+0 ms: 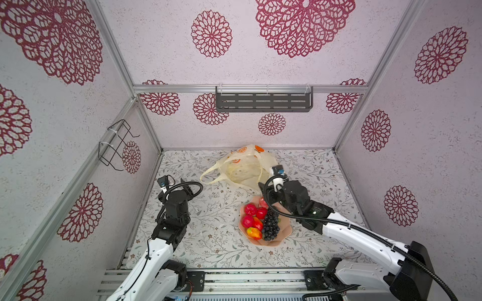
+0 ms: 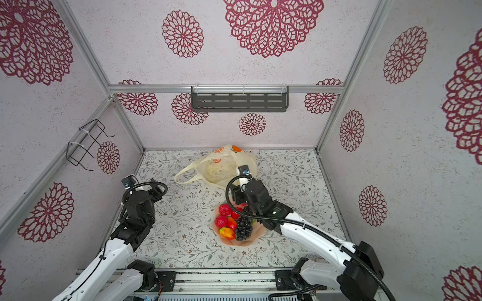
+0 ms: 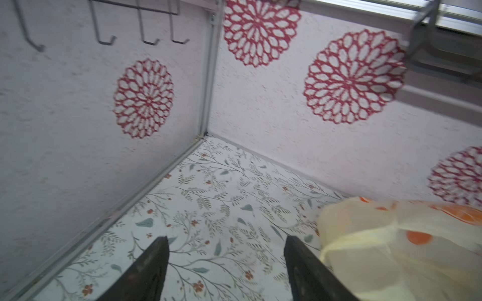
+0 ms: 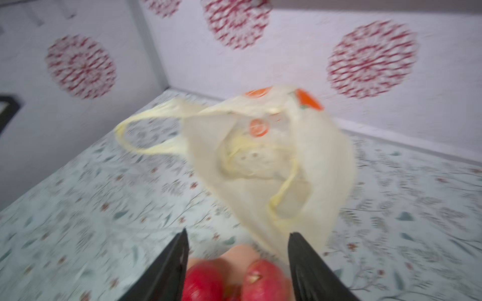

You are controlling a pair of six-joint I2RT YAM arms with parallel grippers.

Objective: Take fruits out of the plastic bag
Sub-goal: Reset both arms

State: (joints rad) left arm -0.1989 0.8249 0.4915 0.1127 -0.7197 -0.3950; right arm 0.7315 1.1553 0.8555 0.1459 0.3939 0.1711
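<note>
With the back wall taken as twelve o'clock on the table (image 1: pixel 208 234), the plastic bag (image 1: pixel 245 169) lay slumped at the twelve o'clock end. Its long axis ran roughly from eight to two o'clock, and one loop handle (image 1: pixel 208 178) trailed out toward eight. The fruits (image 1: pixel 258 221) were heaped in a pink bowl (image 1: pixel 276 242) at about five o'clock from the bag: several red ones, a red-yellow one and a dark grape bunch (image 1: pixel 271 226). No fruit showed through the bag's thin wall in any view, though its folds could have hidden one.

The right gripper (image 4: pixel 238 233) hung over the twelve o'clock rim of the bowl. Its jaws stood wide apart with nothing between them, and two red fruits lay directly below the gap. From there the bag's open mouth lay just ahead at about eleven o'clock. That made this arm much the nearer, and a straight reach would probably have entered the mouth.

The left gripper (image 3: pixel 226 237) was also spread wide and empty. It sat over bare table at nine o'clock, with the bag near it toward two o'clock.

Judging by the heaped bowl, the emptying was likely finished or nearly so.
</note>
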